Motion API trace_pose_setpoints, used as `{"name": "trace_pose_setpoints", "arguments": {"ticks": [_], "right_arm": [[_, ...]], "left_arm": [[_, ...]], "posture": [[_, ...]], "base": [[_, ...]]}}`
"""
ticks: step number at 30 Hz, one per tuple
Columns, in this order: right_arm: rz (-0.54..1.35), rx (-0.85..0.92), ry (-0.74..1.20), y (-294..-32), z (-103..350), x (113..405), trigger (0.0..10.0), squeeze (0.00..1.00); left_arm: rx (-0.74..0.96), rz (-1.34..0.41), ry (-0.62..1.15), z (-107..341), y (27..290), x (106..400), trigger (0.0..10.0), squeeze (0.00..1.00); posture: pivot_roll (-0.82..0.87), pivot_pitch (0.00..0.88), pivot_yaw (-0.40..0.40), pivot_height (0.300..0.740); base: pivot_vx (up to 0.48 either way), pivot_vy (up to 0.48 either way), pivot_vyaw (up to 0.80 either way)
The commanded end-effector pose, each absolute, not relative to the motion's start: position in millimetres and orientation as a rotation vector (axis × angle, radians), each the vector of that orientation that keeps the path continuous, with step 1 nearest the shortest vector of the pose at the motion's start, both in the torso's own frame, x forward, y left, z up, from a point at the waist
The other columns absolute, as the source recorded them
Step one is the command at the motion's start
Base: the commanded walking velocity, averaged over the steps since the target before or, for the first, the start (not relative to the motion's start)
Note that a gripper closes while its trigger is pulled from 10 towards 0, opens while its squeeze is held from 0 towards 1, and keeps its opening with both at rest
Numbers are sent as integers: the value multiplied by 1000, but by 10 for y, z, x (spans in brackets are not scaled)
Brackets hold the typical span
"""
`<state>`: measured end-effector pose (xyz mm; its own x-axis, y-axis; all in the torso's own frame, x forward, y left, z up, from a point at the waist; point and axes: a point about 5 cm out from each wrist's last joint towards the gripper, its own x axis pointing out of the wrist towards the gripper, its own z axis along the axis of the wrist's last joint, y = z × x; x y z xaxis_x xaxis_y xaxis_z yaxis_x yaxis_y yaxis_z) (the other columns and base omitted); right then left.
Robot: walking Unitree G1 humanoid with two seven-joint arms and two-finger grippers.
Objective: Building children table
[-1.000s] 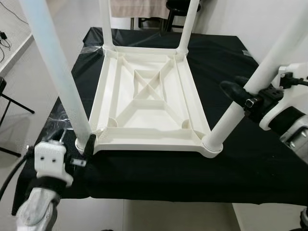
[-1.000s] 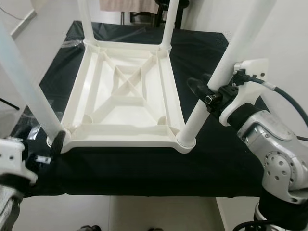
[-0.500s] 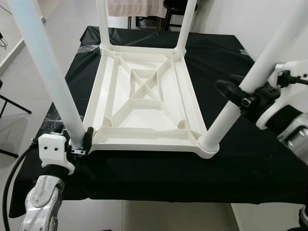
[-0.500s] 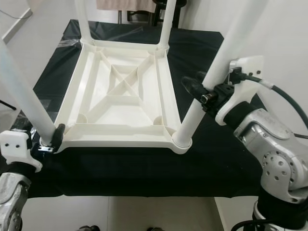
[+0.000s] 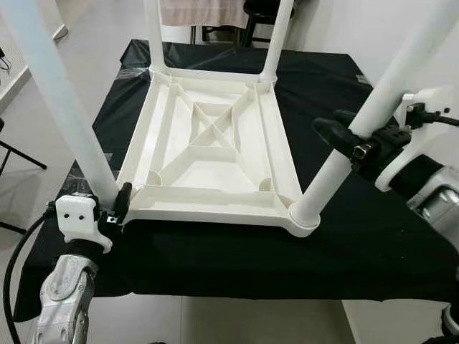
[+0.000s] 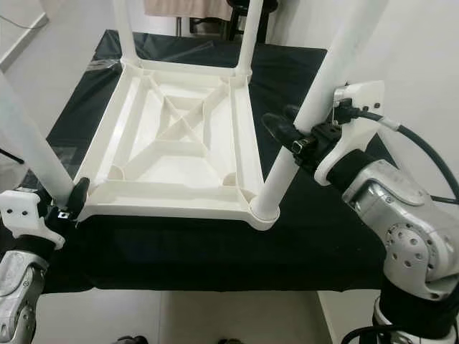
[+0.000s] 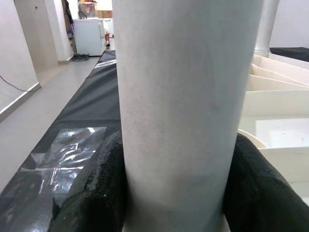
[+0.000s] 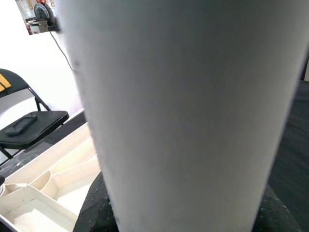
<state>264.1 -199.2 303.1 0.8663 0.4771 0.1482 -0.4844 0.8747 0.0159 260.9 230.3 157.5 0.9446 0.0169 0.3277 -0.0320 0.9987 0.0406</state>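
Left eye view shows the upturned tabletop (image 5: 215,154) mid-frame with four legs seated, left gripper (image 5: 118,204) clamped on the lower-left leg (image 5: 61,107), right gripper (image 5: 348,140) on the right leg (image 5: 337,168), so flipping likely remains.

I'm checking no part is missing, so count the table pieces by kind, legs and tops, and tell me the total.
Legs: 4, near left, near right, far left, far right
Tops: 1, upside down on the black cloth
Total: 5
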Motion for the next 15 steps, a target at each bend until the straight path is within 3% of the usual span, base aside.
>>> {"name": "trace_pose_setpoints", "arguments": {"ticks": [1,6,9,10,11,12,15], "right_arm": [[487,69,-133,-2001,3011,2650,0,0],[379,88,-83,-2072,2886,2719,0,0],[159,118,5,-2223,2647,2835,0,0],[159,118,5,-2223,2647,2835,0,0],[36,138,63,-2281,2491,2903,0,0],[36,138,63,-2281,2491,2903,0,0],[-79,160,140,-2277,2276,3012,0,0]], "left_arm": [[43,83,-376,1674,2468,2590,0,0],[51,86,-454,1940,2556,2608,0,0],[94,68,-653,2714,2745,2658,0,0],[94,68,-653,2714,2745,2658,0,0],[142,22,-803,3351,2809,2652,0,0],[142,22,-803,3351,2809,2652,0,0],[242,-125,-984,4331,2692,2627,0,0]], "posture": [[-28,179,-125,740],[-22,180,-120,740],[-1,179,-110,740],[-1,179,-110,740],[15,177,-106,740],[15,177,-106,740],[39,177,-90,740]], "base": [[0,0,0],[0,0,0],[0,0,0],[0,0,0],[0,0,0],[0,0,0],[0,0,0]]}}
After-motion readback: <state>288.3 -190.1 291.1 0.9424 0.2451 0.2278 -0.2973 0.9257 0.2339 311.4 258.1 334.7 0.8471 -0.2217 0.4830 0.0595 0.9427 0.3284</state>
